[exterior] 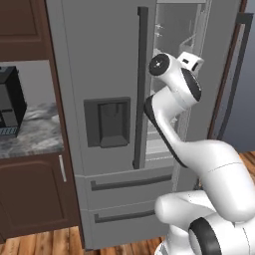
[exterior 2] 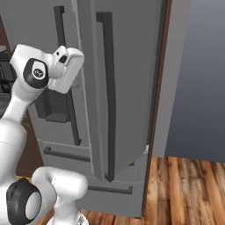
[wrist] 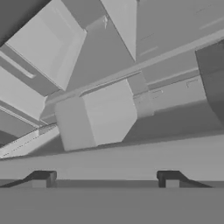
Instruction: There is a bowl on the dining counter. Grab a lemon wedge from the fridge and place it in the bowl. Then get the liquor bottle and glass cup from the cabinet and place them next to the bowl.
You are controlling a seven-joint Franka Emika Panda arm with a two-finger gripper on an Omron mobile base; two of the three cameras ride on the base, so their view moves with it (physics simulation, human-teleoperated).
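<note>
The grey fridge (exterior: 99, 74) stands with its right door (exterior 2: 127, 88) swung open. My arm reaches into the gap, and the white hand (exterior: 191, 61) is at upper-shelf height; in the right base view the hand (exterior 2: 66, 69) is plainly visible at the upper left. In the hand view my gripper (wrist: 106, 178) is open, its two dark fingertips (wrist: 41, 177) wide apart with nothing between them. Ahead of it are pale shelves and a boxy white bin (wrist: 98, 116) inside the fridge. The lemon wedge, bowl, liquor bottle and glass cup are out of view.
Left of the fridge is a stone counter (exterior: 35, 132) with a black appliance (exterior: 10, 102) on it, and brown cabinets (exterior: 30, 199) above and below. The open door (exterior: 239, 74) stands close on the arm's right. The floor (exterior 2: 189, 189) is wood.
</note>
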